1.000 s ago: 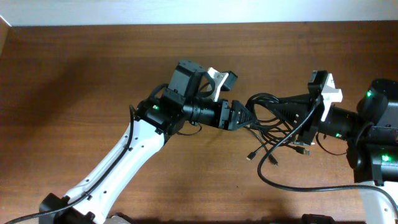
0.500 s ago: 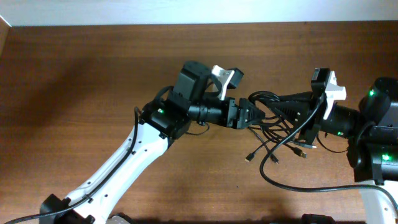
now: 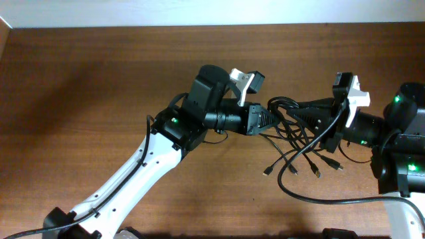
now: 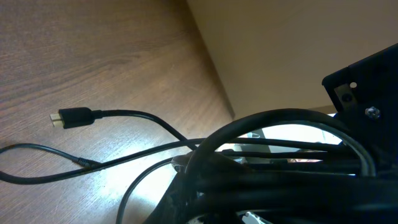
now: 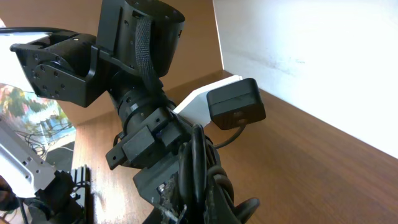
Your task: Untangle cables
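Observation:
The cables (image 3: 297,136) hang as a black tangle above the table between my two arms, with several plug ends (image 3: 293,170) trailing toward the wood. My left gripper (image 3: 271,119) points right and is shut on the tangle's left side. From the right, my right gripper (image 3: 295,111) is shut on the same bundle, tip to tip with the left. In the left wrist view the cords (image 4: 273,168) fill the jaws and one plug (image 4: 71,117) hangs above the table. The right wrist view shows the cords (image 5: 198,168) running up between its fingers against the left gripper (image 5: 155,177).
A thicker black robot cable (image 3: 332,199) curves over the table in front of the right arm. The white camera mount (image 3: 247,82) of the left wrist sticks out above the tangle. A pale wall (image 3: 199,12) runs along the table's far edge.
My left gripper has moved right into the tangle and shut on it. The dangling plug ends have shifted and spread a little. The right arm has barely moved.

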`<control>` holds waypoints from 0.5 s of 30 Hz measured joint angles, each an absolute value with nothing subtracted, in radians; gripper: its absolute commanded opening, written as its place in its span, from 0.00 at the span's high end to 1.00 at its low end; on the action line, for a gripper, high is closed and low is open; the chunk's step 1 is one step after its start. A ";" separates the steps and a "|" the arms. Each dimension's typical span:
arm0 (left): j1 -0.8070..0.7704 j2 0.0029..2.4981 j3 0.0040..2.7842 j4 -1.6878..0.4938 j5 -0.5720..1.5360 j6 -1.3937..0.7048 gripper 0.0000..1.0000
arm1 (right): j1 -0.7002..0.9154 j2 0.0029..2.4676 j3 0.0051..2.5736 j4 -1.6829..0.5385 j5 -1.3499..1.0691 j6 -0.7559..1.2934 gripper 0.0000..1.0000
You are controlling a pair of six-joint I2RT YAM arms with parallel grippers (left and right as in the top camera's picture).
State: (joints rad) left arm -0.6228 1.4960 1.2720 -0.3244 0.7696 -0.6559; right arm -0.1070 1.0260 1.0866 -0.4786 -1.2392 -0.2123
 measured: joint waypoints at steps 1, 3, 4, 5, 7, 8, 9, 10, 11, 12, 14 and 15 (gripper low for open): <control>-0.623 1.496 1.272 -0.324 0.770 -0.656 1.00 | -0.107 1.026 1.087 -0.479 -1.239 -0.213 0.96; -0.623 1.496 1.272 -0.324 0.770 -0.656 1.00 | -0.107 1.026 1.087 -0.479 -1.239 -0.212 0.93; -0.623 1.496 1.272 -0.324 0.770 -0.656 1.00 | -0.107 1.026 1.087 -0.479 -1.240 -0.213 0.86; -0.623 1.496 1.272 -0.324 0.770 -0.656 1.00 | -0.107 1.026 1.086 -0.479 -1.240 -0.213 0.73; -0.623 1.496 1.272 -0.325 0.764 -0.654 1.00 | -0.107 1.026 1.087 -0.477 -1.252 -0.208 0.40; -0.623 1.496 1.272 -0.328 0.758 -0.641 1.00 | -0.107 1.025 1.087 -0.476 -1.259 -0.209 0.33; -0.623 1.496 1.272 -0.330 0.754 -0.626 1.00 | -0.107 1.025 1.087 -0.477 -1.264 -0.203 0.10; -0.623 1.496 1.272 -0.336 0.750 -0.602 1.00 | -0.107 1.024 1.087 -0.477 -1.267 -0.205 0.05; -0.623 1.496 1.272 -0.340 0.743 -0.577 1.00 | -0.107 1.024 1.087 -0.477 -1.270 -0.200 0.02; -0.624 1.496 1.272 -0.346 0.737 -0.557 1.00 | -0.107 1.024 1.087 -0.477 -1.274 -0.204 0.01; -0.624 1.496 1.272 -0.358 0.719 -0.507 1.00 | -0.107 1.024 1.087 -0.474 -1.278 -0.206 0.01; -0.623 1.496 1.272 -0.363 0.715 -0.486 1.00 | -0.107 1.024 1.087 -0.474 -1.279 -0.205 0.01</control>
State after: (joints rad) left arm -0.6231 1.4963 1.2720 -0.3634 0.7147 -0.4862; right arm -0.1066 1.0245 1.0866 -0.4744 -1.2789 -0.2047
